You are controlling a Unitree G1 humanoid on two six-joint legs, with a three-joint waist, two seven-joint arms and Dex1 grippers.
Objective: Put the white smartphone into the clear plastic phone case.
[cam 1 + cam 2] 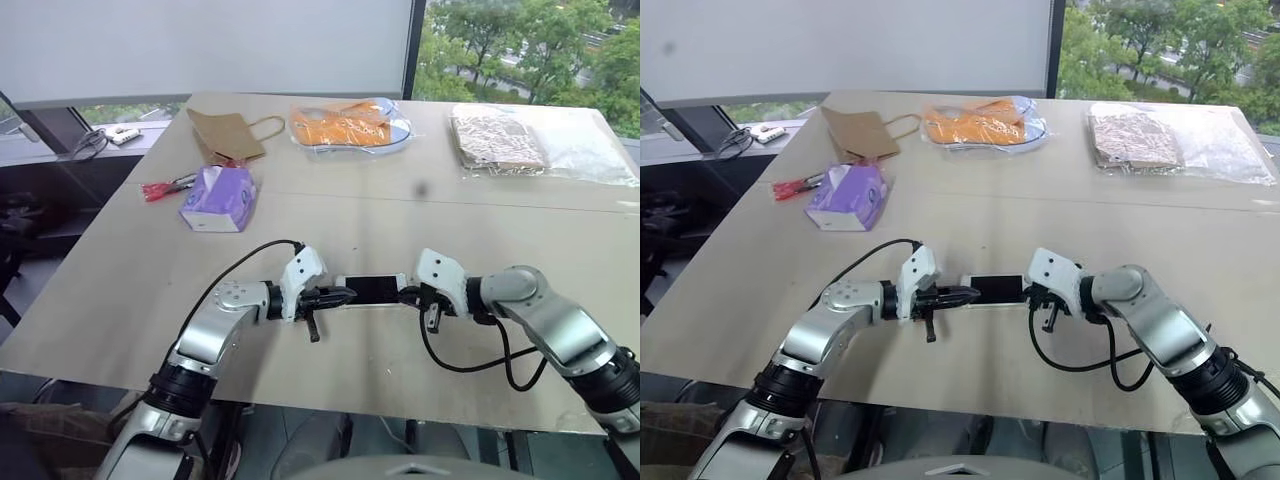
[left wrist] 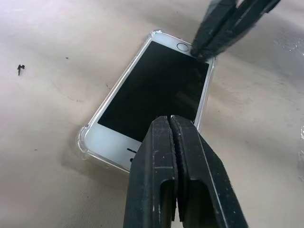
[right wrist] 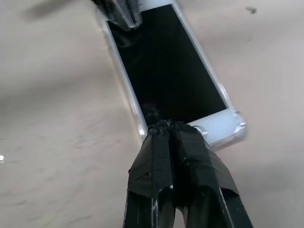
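The white smartphone (image 1: 372, 289) lies flat, black screen up, near the table's front edge between my two grippers. It sits inside the clear plastic phone case (image 2: 83, 138), whose glossy rim and bumper corners (image 3: 240, 127) wrap the phone's edge. My left gripper (image 1: 345, 294) is shut, and its tip (image 2: 169, 119) rests over the speaker end of the phone. My right gripper (image 1: 405, 294) is shut too, with its tip (image 3: 170, 125) at the home-button end. Neither pair of fingers has anything between them.
A purple tissue pack (image 1: 219, 197) and red-handled scissors (image 1: 160, 188) lie at the left. A brown paper bag (image 1: 228, 135), an orange bag of goods (image 1: 345, 127) and a clear bag with patterned contents (image 1: 500, 140) line the far side. The table's front edge (image 1: 330, 395) runs just under my arms.
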